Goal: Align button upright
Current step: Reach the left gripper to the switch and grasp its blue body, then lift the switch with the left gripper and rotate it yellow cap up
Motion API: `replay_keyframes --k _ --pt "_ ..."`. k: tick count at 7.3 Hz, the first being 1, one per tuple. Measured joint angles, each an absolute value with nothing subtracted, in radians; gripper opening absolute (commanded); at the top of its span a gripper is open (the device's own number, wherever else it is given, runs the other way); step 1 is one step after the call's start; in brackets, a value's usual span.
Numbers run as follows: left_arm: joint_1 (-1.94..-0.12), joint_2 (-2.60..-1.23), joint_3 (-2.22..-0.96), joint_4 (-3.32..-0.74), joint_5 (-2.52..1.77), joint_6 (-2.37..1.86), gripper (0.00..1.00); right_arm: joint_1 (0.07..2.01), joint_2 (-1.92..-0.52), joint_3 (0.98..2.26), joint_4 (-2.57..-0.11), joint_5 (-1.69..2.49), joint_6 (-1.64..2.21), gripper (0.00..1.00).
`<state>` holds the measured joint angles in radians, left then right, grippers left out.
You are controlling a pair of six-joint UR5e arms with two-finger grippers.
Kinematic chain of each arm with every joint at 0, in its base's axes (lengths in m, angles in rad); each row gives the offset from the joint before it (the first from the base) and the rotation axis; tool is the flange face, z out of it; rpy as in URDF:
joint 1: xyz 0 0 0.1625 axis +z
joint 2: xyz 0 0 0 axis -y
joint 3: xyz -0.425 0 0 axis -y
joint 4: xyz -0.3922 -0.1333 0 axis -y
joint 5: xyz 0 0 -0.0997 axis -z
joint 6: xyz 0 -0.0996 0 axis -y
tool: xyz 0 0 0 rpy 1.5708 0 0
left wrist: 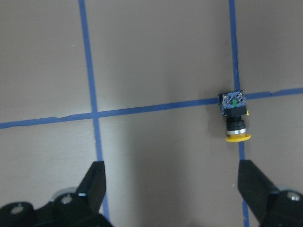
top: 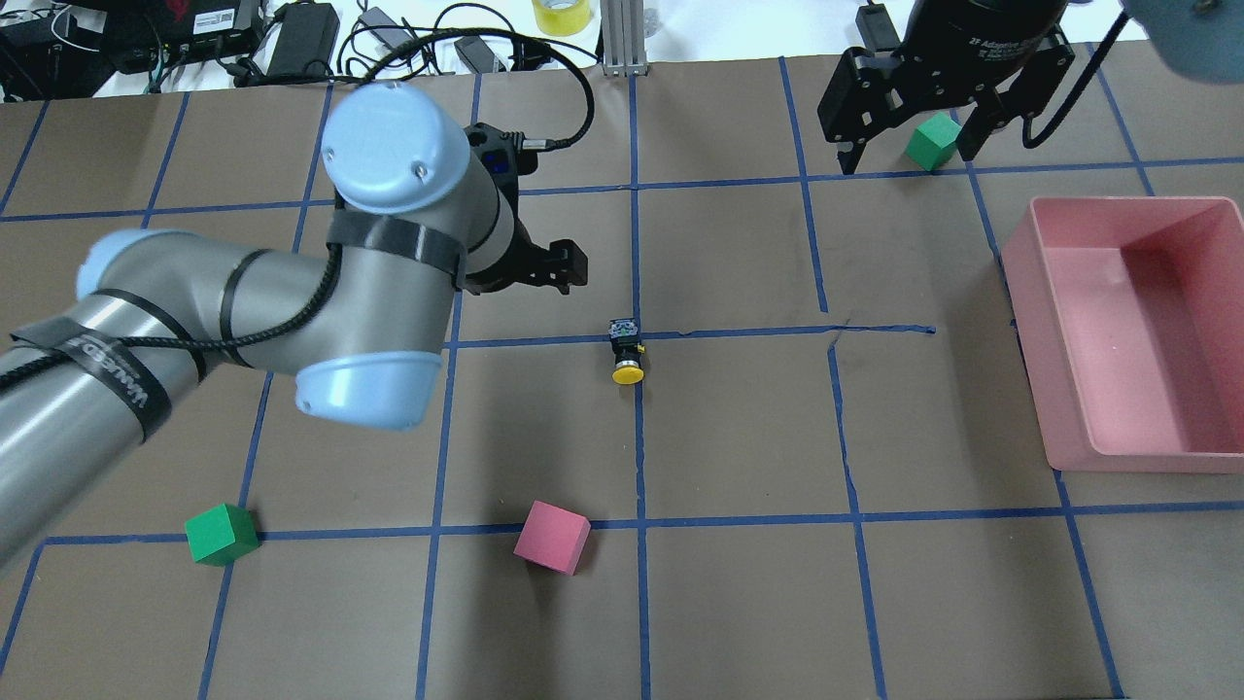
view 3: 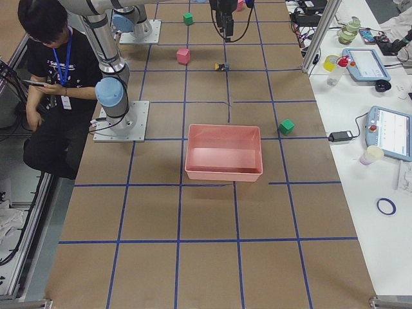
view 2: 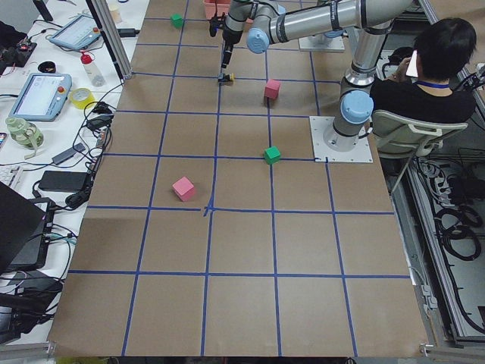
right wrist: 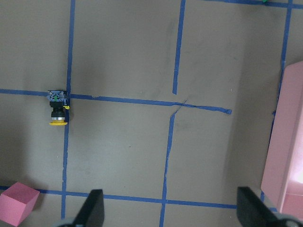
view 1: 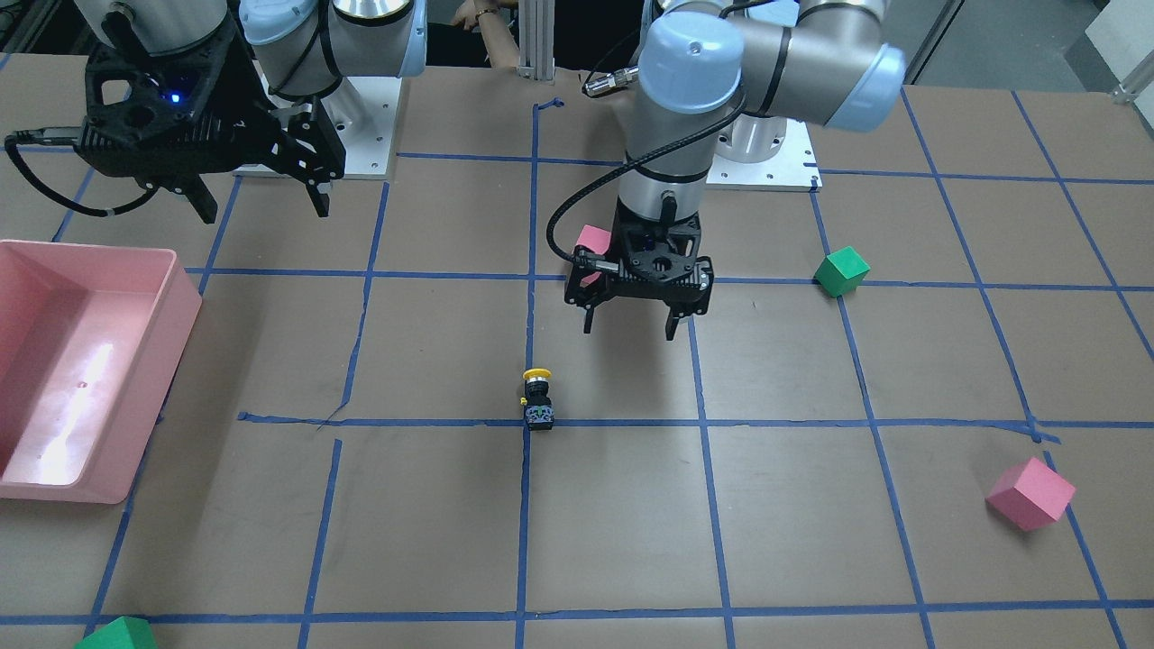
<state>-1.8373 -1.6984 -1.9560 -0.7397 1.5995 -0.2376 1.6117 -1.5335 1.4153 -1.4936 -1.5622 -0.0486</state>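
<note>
The button (view 1: 538, 401) lies on its side on a blue tape crossing near the table's middle, its yellow cap pointing towards the robot's base. It also shows in the overhead view (top: 625, 352), the left wrist view (left wrist: 235, 118) and the right wrist view (right wrist: 57, 109). My left gripper (view 1: 629, 326) is open and empty, hovering above the table beside the button, apart from it; its fingers (left wrist: 94, 184) frame bare table. My right gripper (view 1: 264, 212) is open and empty, raised well away from the button on the bin's side.
A pink bin (top: 1020, 253) stands at the table's right side. A pink cube (top: 552, 537) and a green cube (top: 222, 534) lie on the near side, another green cube (top: 931, 141) on the far side, another pink cube (view 1: 1030, 493) far left. A seated person (view 2: 424, 83) is behind the robot.
</note>
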Motion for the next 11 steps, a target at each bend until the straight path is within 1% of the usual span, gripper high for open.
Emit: replay_keyframes --k 1,2,3,5,8,10,11 --pt "-1.867 -1.727 -2.030 -0.575 1.618 -0.277 1.00 1.611 -1.533 1.420 -1.492 -1.565 -0.048 1.00" --pt "-1.910 -1.762 -2.074 -0.454 1.652 -0.333 1.00 1.610 -1.533 1.424 -1.496 -1.566 -0.049 1.00" --pt "-1.963 -1.806 -2.093 -0.364 1.715 -0.401 1.00 1.609 -1.532 1.427 -1.498 -1.567 -0.049 1.00" --pt "-2.032 -1.916 -2.113 -0.156 1.793 -0.467 1.00 1.609 -1.532 1.428 -1.501 -1.565 -0.049 1.00" --pt "-2.068 -2.112 -2.135 0.198 1.806 -0.467 1.00 1.608 -1.532 1.430 -1.503 -1.557 -0.049 1.00" --pt "-2.075 -2.191 -2.136 0.301 1.822 -0.447 1.00 1.608 -1.531 1.430 -1.503 -1.555 -0.049 1.00" --pt "-2.078 -2.207 -2.139 0.321 1.827 -0.443 0.95 1.608 -1.532 1.431 -1.503 -1.555 -0.049 1.00"
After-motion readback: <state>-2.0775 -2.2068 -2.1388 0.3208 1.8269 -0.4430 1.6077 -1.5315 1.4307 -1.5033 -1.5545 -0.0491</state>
